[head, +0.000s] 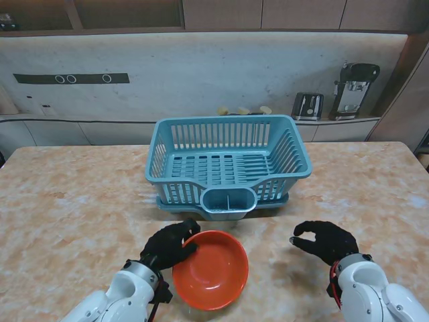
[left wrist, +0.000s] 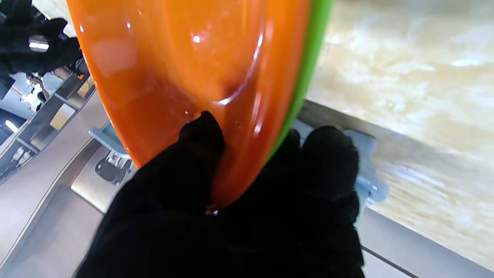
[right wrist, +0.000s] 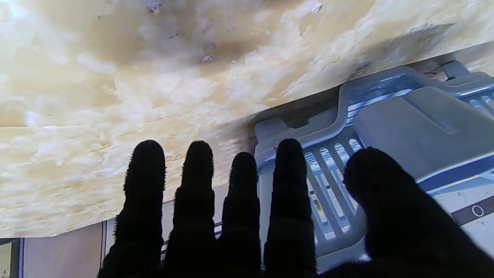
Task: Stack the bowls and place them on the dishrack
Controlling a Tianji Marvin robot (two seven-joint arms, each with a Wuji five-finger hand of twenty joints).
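- Our left hand is pinching the rim of the orange bowl. The thumb presses on the inside, and the other fingers wrap round the outside.
- The orange bowl is round, so it has no long side. Its open side faces up toward us and leans a little. The hand holds it on its left edge.
- In the left wrist view we see a green bowl right under the orange one. Only its thin green edge shows. The orange bowl sits inside the green bowl, so the two are stacked.
- The bowls do not touch the table but are held just over it.
- The bowls are near us, a bit left of the middle of the table. They are in front of the blue dish rack, close to it but not touching.
- The dish rack is a long basket, and its long side runs from left to right. It has nothing in it. A small cup part sticks out on the side nearer to us.
- Our right hand is to the right of the bowls, well apart from them. It holds nothing. Its fingers are spread and a bit curled, over the table.
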